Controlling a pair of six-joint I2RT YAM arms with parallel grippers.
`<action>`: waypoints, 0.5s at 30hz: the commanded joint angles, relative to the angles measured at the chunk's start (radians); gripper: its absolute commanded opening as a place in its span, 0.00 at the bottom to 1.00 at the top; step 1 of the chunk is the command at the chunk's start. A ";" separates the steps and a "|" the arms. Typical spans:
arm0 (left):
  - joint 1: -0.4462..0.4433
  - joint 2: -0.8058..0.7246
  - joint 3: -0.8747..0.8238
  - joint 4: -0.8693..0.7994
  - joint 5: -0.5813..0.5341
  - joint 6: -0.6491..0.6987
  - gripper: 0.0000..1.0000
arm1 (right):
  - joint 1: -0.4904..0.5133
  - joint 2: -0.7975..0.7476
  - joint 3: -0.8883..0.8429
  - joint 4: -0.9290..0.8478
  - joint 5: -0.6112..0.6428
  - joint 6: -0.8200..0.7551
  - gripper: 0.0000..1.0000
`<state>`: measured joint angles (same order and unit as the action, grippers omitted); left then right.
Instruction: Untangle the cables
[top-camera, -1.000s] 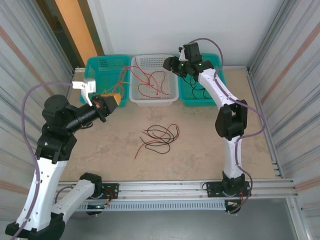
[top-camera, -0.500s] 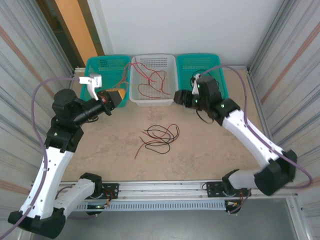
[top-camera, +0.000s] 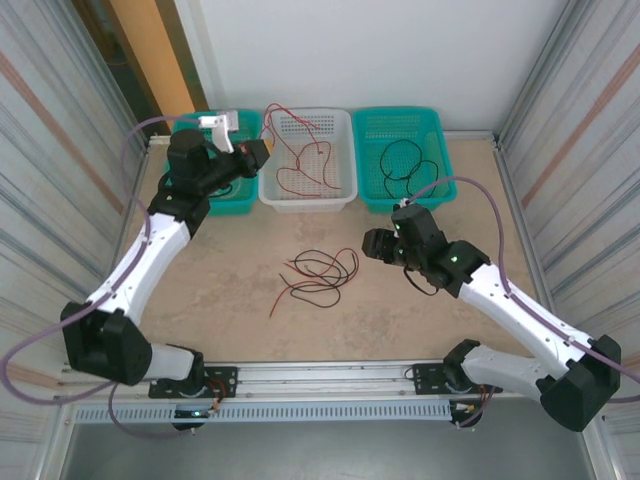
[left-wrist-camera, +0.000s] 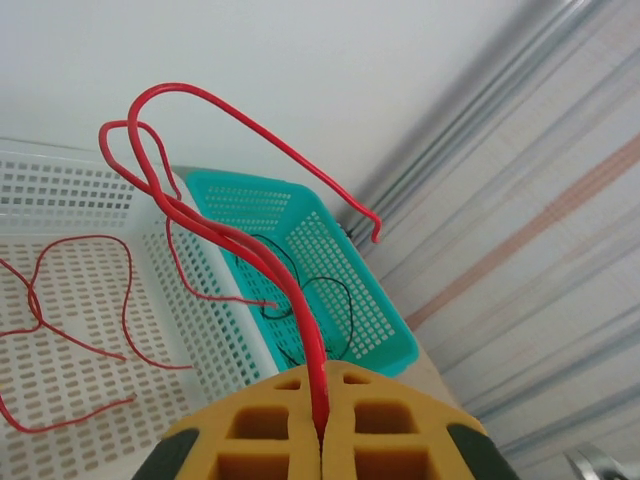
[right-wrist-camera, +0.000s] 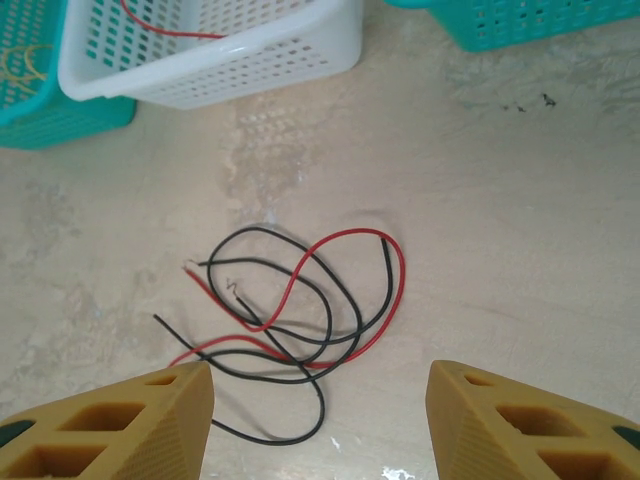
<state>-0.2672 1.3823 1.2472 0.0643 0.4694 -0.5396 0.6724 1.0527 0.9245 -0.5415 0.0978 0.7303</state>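
The cables (top-camera: 320, 275), red and black strands crossed in a loose tangle, are seen on the desk (top-camera: 220, 300) between the arms, in front of the white basket (top-camera: 308, 203). The right jaws are held apart beside that tangle. If they are closed on it, both colours could be taken together and the knot pulled tight. The left jaws are clamped on one red cable (left-wrist-camera: 316, 365) by the basket's left edge, where its hooked free end could be snagged on the rim. That pinch is shown by the left wrist view, and the crossings by the right wrist view.
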 joint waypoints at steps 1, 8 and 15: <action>0.008 0.056 0.078 0.094 -0.020 -0.035 0.00 | 0.011 -0.026 -0.001 -0.018 0.033 0.024 0.57; 0.000 0.217 0.101 -0.009 -0.011 -0.059 0.51 | 0.026 -0.001 0.002 -0.030 0.040 0.024 0.58; -0.007 0.017 -0.079 -0.104 -0.077 -0.061 0.68 | 0.076 0.117 0.013 0.026 0.024 0.032 0.59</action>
<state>-0.2684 1.5318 1.1965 0.0036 0.4122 -0.6033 0.7338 1.1282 0.9245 -0.5442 0.1154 0.7338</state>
